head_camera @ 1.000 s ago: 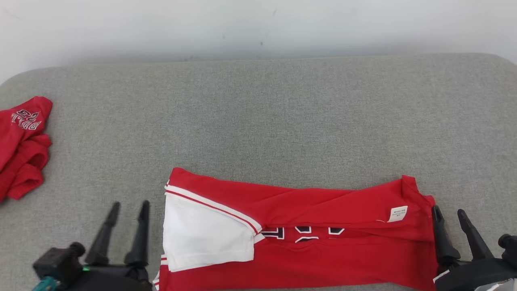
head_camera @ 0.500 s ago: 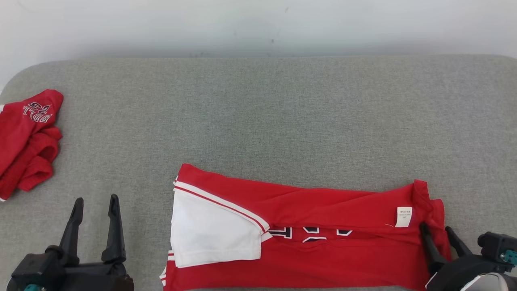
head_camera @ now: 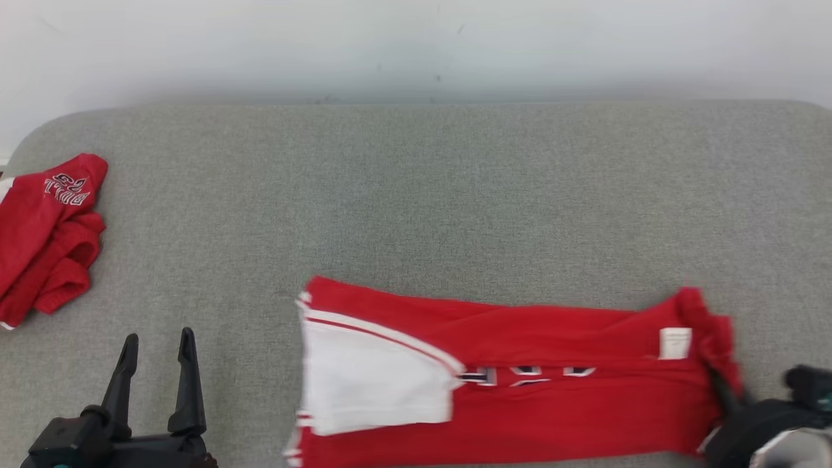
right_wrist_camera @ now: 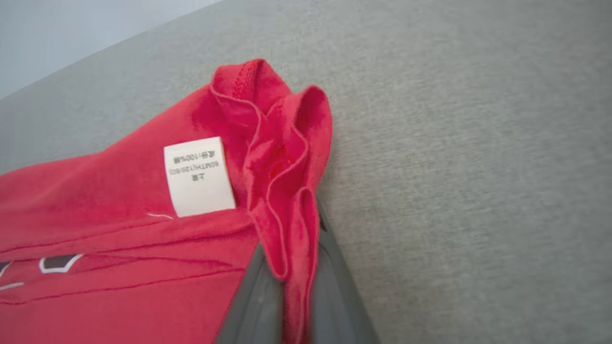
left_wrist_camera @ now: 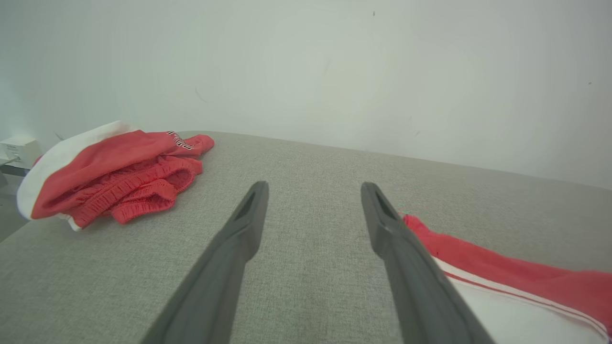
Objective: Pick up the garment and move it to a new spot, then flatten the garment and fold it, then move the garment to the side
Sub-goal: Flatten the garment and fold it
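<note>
Right fingers [right_wrist_camera: 334, 296] in garment [right_wrist_camera: 95, 215] (tips unseen)

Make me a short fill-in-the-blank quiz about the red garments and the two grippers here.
1. The right gripper is ____ on the bunched edge of the folded garment.
2. The left gripper hovers with its jaws ____.
3. The tag on the folded garment is ____.
4. The crumpled garment lies at the cushion's ____ end.
Missing words: shut; open; white; left.
</note>
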`<state>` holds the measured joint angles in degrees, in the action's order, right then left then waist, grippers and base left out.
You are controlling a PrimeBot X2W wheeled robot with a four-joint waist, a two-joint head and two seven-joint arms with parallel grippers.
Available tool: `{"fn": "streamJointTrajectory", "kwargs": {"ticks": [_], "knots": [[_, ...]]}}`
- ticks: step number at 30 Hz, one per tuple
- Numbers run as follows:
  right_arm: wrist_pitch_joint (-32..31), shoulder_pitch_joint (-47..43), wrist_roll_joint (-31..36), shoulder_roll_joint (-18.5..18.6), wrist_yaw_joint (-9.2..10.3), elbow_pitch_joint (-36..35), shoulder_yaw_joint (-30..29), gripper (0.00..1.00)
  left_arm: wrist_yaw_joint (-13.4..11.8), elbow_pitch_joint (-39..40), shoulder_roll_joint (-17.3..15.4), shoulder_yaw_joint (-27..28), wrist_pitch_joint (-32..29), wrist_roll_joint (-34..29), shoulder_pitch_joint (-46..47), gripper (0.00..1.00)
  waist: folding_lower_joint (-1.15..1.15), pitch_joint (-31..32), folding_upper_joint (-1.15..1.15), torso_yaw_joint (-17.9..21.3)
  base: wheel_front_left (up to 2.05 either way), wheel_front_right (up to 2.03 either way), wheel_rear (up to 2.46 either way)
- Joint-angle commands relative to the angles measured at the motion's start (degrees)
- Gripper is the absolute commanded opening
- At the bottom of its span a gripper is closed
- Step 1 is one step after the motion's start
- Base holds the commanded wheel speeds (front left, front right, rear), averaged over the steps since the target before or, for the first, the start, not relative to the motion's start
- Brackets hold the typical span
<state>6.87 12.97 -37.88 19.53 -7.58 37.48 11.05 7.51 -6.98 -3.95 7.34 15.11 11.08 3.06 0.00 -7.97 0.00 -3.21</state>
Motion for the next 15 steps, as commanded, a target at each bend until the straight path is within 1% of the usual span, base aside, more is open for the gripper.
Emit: {"fn": "streamJointTrajectory", "kwargs": {"ticks": [1,5,7,8,10,15], "knots": [[0.9,0.6,-1.0,2.1,0.19,1.0,-1.5,0.0,-0.1,-0.1,0.1,0.1,0.0,-0.2,-0.8,1.0,0.0,0.4,0.0,0.2,0.0,0.0,0.0],[1.9,1.4,-2.3,4.8,0.19,3.2,-4.0,0.0,-0.1,-0.1,0.3,0.2,0.0,-0.3,-1.2,1.0,0.0,0.9,0.0,0.6,0.0,0.0,0.0],[2.3,1.6,-2.6,6.6,0.19,4.1,-5.6,0.0,-0.1,0.2,0.4,0.4,0.0,-0.3,-1.3,1.0,0.0,1.0,0.0,0.8,0.0,0.0,0.0],[2.4,2.0,-2.8,8.2,0.19,4.9,-7.1,0.0,-0.1,0.4,0.5,0.6,0.0,-0.3,-1.4,1.0,0.0,1.1,0.0,1.1,0.0,0.0,0.0],[2.4,2.1,-2.3,9.3,0.19,5.2,-8.1,0.0,-0.1,0.4,0.5,0.8,0.0,-0.1,-1.5,1.0,0.0,1.1,0.0,1.5,0.0,0.0,0.0],[1.4,2.1,-0.5,10.0,0.18,3.5,-10.1,0.0,-0.1,0.6,0.7,1.1,0.0,-0.2,-1.7,1.0,0.0,1.2,0.0,2.3,0.0,0.0,0.0]]}}
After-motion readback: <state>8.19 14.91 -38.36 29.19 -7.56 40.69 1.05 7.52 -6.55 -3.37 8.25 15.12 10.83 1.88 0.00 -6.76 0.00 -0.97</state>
